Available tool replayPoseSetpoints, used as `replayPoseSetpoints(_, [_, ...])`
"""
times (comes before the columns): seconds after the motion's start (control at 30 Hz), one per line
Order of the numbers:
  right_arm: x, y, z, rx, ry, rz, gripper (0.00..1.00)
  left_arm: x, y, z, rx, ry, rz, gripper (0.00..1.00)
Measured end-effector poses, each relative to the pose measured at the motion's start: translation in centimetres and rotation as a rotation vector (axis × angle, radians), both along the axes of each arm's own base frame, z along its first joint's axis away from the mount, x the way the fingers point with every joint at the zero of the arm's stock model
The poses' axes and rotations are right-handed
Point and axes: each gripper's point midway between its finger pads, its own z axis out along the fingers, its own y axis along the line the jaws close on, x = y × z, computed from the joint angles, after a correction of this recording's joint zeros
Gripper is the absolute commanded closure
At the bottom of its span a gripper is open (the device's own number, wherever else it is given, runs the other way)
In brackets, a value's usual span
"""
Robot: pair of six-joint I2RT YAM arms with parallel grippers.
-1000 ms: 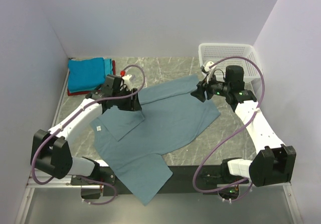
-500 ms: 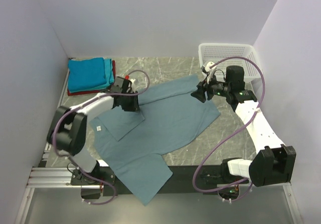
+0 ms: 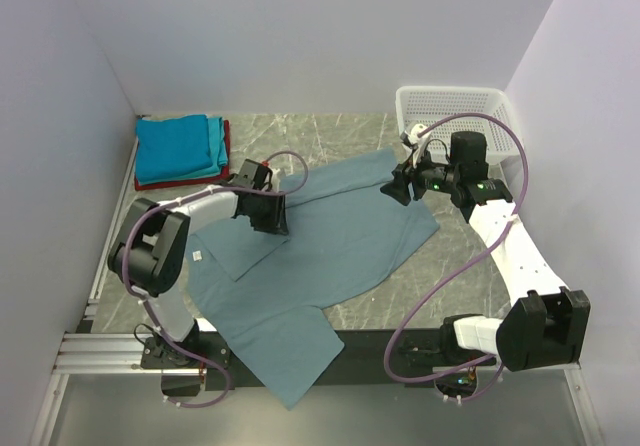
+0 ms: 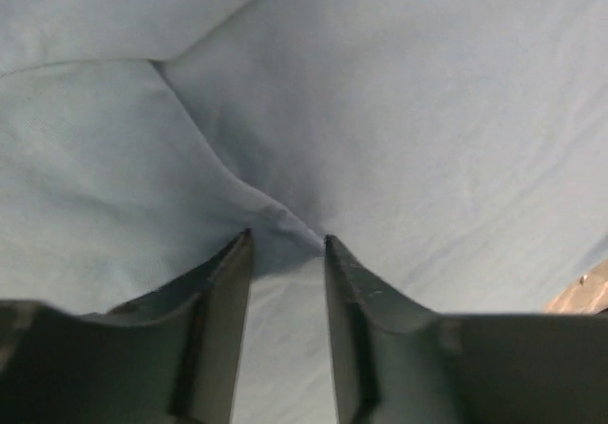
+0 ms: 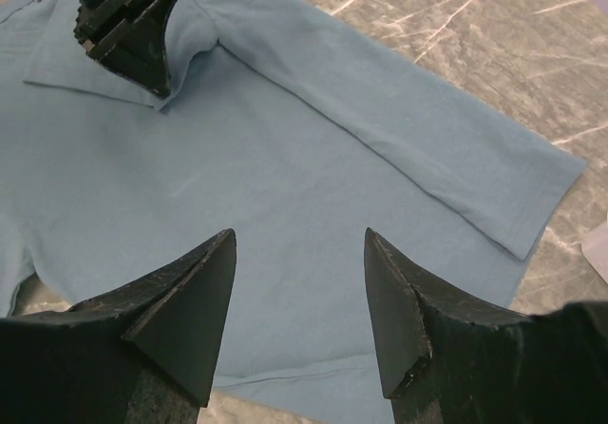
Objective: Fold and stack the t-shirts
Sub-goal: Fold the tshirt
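The large grey-blue t-shirt [image 3: 340,236] lies spread across the table, its lower part hanging over the near edge. Its left side is folded over; a small white tag [image 3: 198,256] shows there. My left gripper [image 3: 272,224] is down on the corner of that fold. In the left wrist view [image 4: 288,241] the jaws stand a little apart with the fold's corner at their tips. My right gripper [image 3: 392,190] hovers open and empty above the shirt's right sleeve [image 5: 456,148]. The right wrist view also shows the left gripper [image 5: 160,84]. Folded bright blue [image 3: 178,146], teal [image 3: 216,146] and red [image 3: 226,131] shirts are stacked at the back left.
A white mesh basket [image 3: 455,106] stands at the back right, just behind the right arm. Walls close in the table on the left, back and right. Both arms' cables loop above the shirt.
The left gripper has moved a little right and nearer along the folded edge, and the left arm's elbow has swung in. The fold still lies flat. The right arm has not moved.
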Motion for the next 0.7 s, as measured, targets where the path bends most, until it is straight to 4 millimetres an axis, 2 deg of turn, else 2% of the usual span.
replayPoseSetpoints(0.1, [0.0,0.0,-0.2,-0.003,0.004,0.002,0.37,0.0,0.0,1.0,0.002,-0.026,-0.004,0.49])
replayPoseSetpoints(0.17, [0.0,0.0,-0.4,-0.005,0.010,0.003,0.36,0.4,0.3,2.8,0.005,-0.081,0.003,0.45])
replayPoseSetpoints(0.2, [0.0,0.0,-0.4,-0.007,0.013,0.003,0.37,0.7,0.6,4.2,0.008,-0.127,0.010,0.43])
replayPoseSetpoints(0.3, [0.0,-0.1,-0.6,-0.013,0.013,0.006,0.36,2.1,1.9,9.4,0.009,-0.305,0.060,0.23])
replayPoseSetpoints(0.33, [0.0,-0.1,-0.7,-0.016,0.013,0.008,0.36,2.4,2.5,11.3,0.005,-0.365,0.083,0.09])
replayPoseSetpoints(0.37, [0.0,-0.1,-0.8,-0.019,0.013,0.010,0.36,2.7,3.2,13.3,-0.003,-0.429,0.113,0.03])
replayPoseSetpoints(0.43, [-0.1,-0.2,-1.2,-0.030,0.016,0.022,0.36,3.1,5.2,16.9,-0.046,-0.547,0.197,0.01])
replayPoseSetpoints(0.47, [-0.3,-0.1,-1.3,-0.035,0.016,0.034,0.37,3.0,6.6,18.1,-0.070,-0.589,0.246,0.00])
replayPoseSetpoints(0.53, [-0.9,0.0,-1.8,-0.056,0.008,0.087,0.36,2.6,9.2,18.9,-0.118,-0.621,0.317,0.01])
replayPoseSetpoints(0.6, [-2.0,0.2,-2.3,-0.080,-0.011,0.163,0.36,2.1,11.2,18.3,-0.148,-0.609,0.372,0.01])
replayPoseSetpoints(0.63, [-2.5,0.3,-2.6,-0.098,-0.034,0.212,0.34,1.7,11.4,17.7,-0.168,-0.587,0.370,0.01])
replayPoseSetpoints(0.7, [-3.7,0.4,-3.4,-0.136,-0.087,0.315,0.30,0.5,10.2,16.3,-0.224,-0.529,0.316,0.02])
